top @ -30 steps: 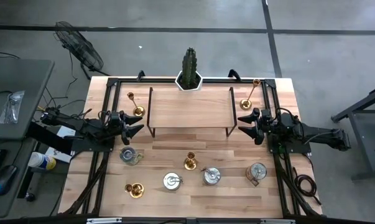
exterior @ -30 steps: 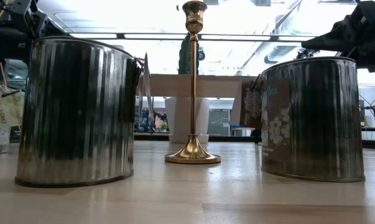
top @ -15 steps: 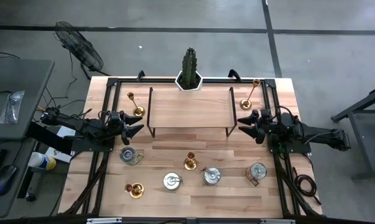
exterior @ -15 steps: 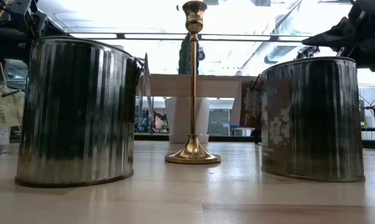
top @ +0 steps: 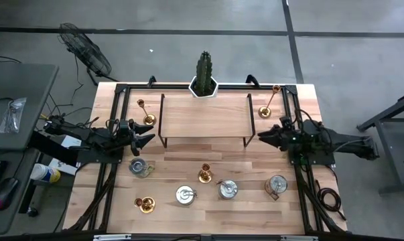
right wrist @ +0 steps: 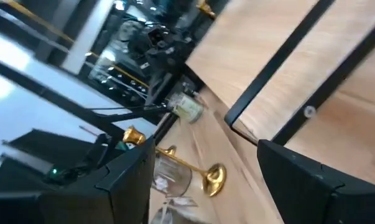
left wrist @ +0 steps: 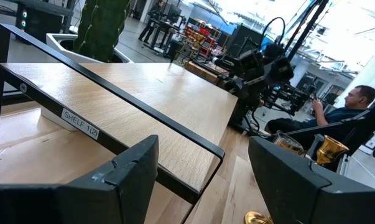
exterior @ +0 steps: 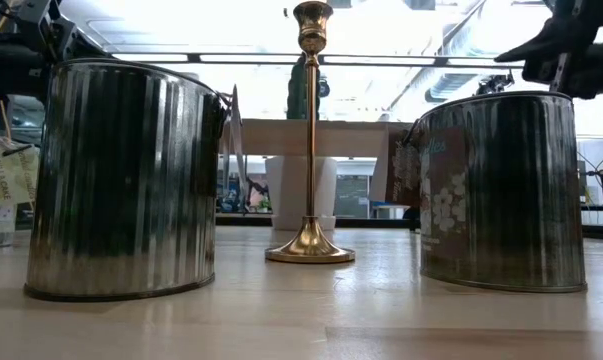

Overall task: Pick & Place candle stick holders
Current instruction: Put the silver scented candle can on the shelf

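Observation:
Four gold candle stick holders stand upright on their round bases on the wooden table: one at the far left, one at the far right, one in the middle, one near the front left. My left gripper hovers open at the left end of the black-framed shelf, nothing between its fingers. At the shelf's right end my right gripper is open too, rolled onto its side, and holds nothing.
Several silver tins with round lids stand in the near half of the table. A cactus in a white pot stands behind the shelf. Black frame rails run along both side edges of the table.
My right gripper has rolled about the line it points along, so its two fingers now stand one above the other instead of side by side. It stays open. The left arm has kept still.

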Controlling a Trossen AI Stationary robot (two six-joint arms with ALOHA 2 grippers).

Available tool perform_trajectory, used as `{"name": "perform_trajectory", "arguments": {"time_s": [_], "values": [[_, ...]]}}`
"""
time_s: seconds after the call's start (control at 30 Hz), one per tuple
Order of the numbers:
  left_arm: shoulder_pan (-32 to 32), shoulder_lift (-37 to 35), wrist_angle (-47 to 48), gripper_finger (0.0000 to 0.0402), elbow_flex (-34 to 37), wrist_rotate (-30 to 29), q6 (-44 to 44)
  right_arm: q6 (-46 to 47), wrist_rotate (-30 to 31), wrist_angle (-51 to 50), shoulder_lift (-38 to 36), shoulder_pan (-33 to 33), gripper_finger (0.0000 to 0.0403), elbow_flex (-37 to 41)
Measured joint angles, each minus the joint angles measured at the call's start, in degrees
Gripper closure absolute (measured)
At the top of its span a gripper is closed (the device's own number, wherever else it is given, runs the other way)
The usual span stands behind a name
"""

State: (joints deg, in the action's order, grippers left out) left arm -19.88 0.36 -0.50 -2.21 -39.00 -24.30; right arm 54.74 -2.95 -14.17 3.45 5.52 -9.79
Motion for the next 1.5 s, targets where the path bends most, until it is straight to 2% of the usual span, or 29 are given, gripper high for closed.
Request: {"name": "perform_trajectory", "arguments": {"time_s": [0.13,0.3,0.6,0.73,0.97,1.27,1.5], "values": [[0.0,0.02,0.0,0.0156,0.01,-0.02,-0.01,5.54,1.66,-9.81,3.26,-1.09,0.0127,-6.45],[0.02,0.0,-0.02,0.0156,-0.01,-0.01,0.01,9.82,0.71,-20.67,8.26,-2.48,0.0127,-14.04],[0.0,0.0,0.0,0.0156,0.01,0.0,0.0,8.56,2.02,-43.4,18.72,-6.09,0.0127,-28.93],[0.01,0.0,0.0,0.0156,0.0,-0.01,0.0,6.12,1.12,-49.69,23.83,-9.48,0.0127,-33.74],[0.0,0.0,0.0,0.0156,0.0,-0.02,0.01,1.8,-5.06,-54.28,30.03,-19.91,0.0127,-35.64],[0.01,0.0,-0.01,0.0156,0.0,-0.02,-0.01,-0.98,-2.5,-54.4,38.36,-37.17,0.0127,-35.64],[0.01,0.0,-0.01,0.0156,-0.01,-0.02,0.01,-5.45,-1.62,-50.81,46.72,-43.43,0.0127,-35.64]]}}
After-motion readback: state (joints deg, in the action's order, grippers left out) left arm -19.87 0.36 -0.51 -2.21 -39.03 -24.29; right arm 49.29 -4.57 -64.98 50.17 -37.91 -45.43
